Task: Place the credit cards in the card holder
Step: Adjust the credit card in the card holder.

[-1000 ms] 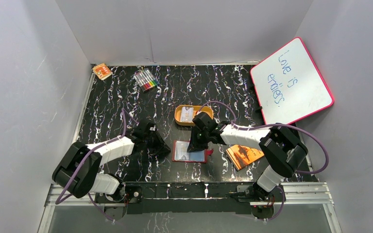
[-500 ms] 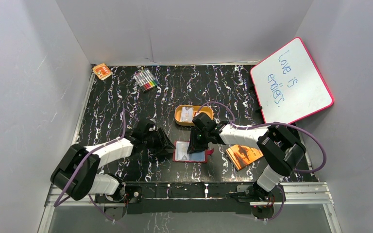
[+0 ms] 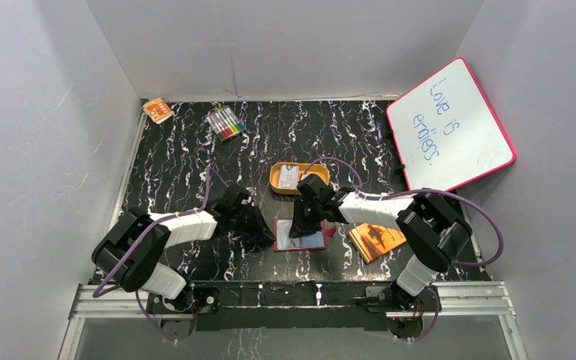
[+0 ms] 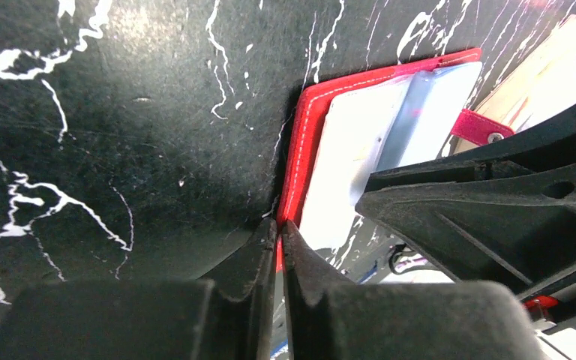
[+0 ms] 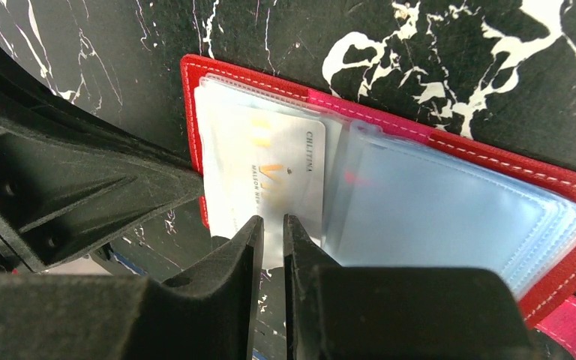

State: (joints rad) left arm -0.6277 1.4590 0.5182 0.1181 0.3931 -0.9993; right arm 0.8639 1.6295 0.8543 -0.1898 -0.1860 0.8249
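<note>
Down at the near-middle of the counter (image 3: 180, 172), between both arms: looks like mid-insertion. Got the card holder (image 3: 311, 241) lying open and flat, clear pockets (image 5: 450, 217) fanned out, the right one empty as far as visible. Just behind it, an orange tin (image 3: 279, 184) with what looks like another pale card (image 3: 290, 176) inside. Pinning the holder by its red edge: left tool (image 4: 278, 225), clamped shut. Slightly open at a credit card (image 5: 259, 172): right tool (image 5: 268, 221), far end of the card tucked into a sleeve or maybe just lying on it, hard to tell. Next up, probably: push further in, flat and straight, no buckling the sleeve, then let go.
</note>
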